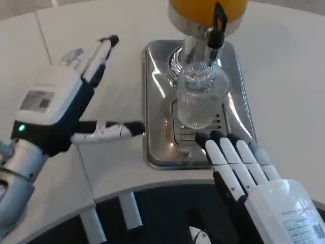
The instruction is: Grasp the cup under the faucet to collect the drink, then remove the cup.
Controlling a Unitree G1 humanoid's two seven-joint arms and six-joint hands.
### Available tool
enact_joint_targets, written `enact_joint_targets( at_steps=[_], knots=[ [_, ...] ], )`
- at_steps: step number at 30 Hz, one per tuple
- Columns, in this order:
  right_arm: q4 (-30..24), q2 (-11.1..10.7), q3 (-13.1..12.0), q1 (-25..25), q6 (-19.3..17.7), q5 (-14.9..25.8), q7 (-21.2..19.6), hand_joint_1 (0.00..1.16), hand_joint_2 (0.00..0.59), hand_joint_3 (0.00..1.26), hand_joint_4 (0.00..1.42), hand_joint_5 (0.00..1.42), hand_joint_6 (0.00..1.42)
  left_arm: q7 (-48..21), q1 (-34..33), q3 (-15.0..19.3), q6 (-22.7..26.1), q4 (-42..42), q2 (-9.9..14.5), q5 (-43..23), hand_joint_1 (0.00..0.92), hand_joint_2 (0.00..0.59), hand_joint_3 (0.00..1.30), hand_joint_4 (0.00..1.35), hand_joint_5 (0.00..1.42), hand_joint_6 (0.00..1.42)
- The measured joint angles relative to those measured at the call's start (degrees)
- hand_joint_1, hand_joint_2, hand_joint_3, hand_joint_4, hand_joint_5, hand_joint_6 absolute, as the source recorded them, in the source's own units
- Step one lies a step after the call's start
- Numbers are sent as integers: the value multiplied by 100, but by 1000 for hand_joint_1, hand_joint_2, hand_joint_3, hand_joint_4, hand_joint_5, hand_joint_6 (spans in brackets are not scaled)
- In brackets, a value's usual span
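While under the faucet, cup: upright on tray, clear, ribbed.
Dispenser: orange, at 12 o'clock of cup.
Right hand: at 6 o'clock of cup, fingers straight, empty, tips just short of glass.
Left hand: at 9 o'clock, spread wide, empty, over desk.

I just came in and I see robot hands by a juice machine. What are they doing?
The robot is trying to get a drink. A clear ribbed cup stands on the shiny drip tray, right under the faucet of a dispenser full of orange drink. The right hand reaches toward the cup from the front, fingers straight, holding nothing. The left hand hovers open beside the tray. The cup looks empty so far.
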Motion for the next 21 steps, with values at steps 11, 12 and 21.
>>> enact_joint_targets(
  at_steps=[11,12,21],
  knots=[
    [-168,227,-4,63,90,132,14,292,537,24,0,0,0,-274,2048,682,538,-1949,318,939,100,31,0,0,0,0],
    [-233,284,4,66,124,194,41,292,537,24,0,0,0,-268,2342,822,632,-2157,276,1007,116,29,0,0,0,0],
    [-327,702,35,-101,483,628,361,264,531,0,0,0,0,-180,3721,1092,1243,-2987,-380,1598,40,32,0,0,0,0]
  ],
)
